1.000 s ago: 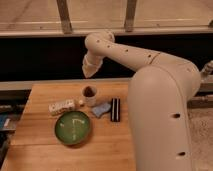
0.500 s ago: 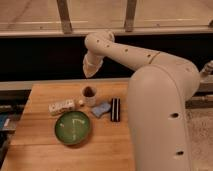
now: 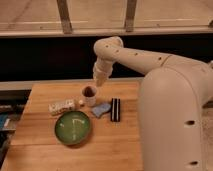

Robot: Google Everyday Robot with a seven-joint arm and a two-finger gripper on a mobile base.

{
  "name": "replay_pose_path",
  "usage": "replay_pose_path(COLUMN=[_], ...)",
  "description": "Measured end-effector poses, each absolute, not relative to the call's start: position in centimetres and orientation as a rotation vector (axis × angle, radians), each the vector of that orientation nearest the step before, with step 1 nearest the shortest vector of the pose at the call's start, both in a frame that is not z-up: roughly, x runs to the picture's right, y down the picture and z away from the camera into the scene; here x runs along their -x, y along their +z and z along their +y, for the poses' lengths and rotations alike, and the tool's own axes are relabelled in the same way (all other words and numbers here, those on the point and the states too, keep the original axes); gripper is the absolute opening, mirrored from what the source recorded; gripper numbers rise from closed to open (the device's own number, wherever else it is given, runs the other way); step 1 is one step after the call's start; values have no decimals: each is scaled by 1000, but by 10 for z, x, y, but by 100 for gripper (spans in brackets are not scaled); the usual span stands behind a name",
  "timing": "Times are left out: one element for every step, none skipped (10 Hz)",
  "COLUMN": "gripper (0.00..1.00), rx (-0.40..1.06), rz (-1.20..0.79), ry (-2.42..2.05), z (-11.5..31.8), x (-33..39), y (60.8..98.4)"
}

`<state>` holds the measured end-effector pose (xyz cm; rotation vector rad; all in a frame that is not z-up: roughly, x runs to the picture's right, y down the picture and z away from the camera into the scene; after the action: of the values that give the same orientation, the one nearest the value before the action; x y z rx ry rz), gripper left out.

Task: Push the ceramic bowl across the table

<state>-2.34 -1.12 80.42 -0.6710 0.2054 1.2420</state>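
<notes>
The gripper (image 3: 99, 80) is at the end of the big white robot arm (image 3: 170, 110). It points down and hangs just above the small white cup with a dark inside (image 3: 90, 94). It seems to have come down a little since a moment ago and is now closer to the cup. Nothing on the bench has moved.

The round, shiny green ceramic bowl (image 3: 73, 128) sits flat on the light wooden bench (image 3: 40, 152). It is nearer to the camera than the gripper and a bit to the left in the picture. The cup is between them. The gripper and the bowl are well apart and do not touch.

Just behind the bowl lies a small white packet (image 3: 61, 106). To the right of it are a blue cloth (image 3: 100, 110) and a black flat bar (image 3: 115, 109).

The gripper's tip is a pale blur, so I cannot tell how far open it is or if it holds anything. The thick arm hides the right side of the bench. The writing on the packet is too small to read.
</notes>
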Motion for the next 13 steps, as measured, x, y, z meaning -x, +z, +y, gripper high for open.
replay_pose_path(gripper=[0, 0, 0, 0, 0, 0, 0, 0, 0, 0, 0, 0, 0], rx=[681, 693, 710, 746, 783, 804, 819, 815, 814, 816, 817, 818, 835], rz=[238, 262, 275, 299, 337, 356, 370, 376, 380, 375, 394, 414, 431], ry=[1259, 1275, 1280, 1282, 1263, 1245, 1234, 1238, 1238, 1230, 1213, 1204, 1190], z=[6, 22, 33, 52, 66, 73, 78, 77, 77, 77, 79, 83, 93], x=[13, 7, 6, 10, 17, 24, 28, 23, 21, 27, 28, 32, 44], y=[797, 790, 787, 788, 790, 791, 790, 790, 790, 791, 792, 796, 802])
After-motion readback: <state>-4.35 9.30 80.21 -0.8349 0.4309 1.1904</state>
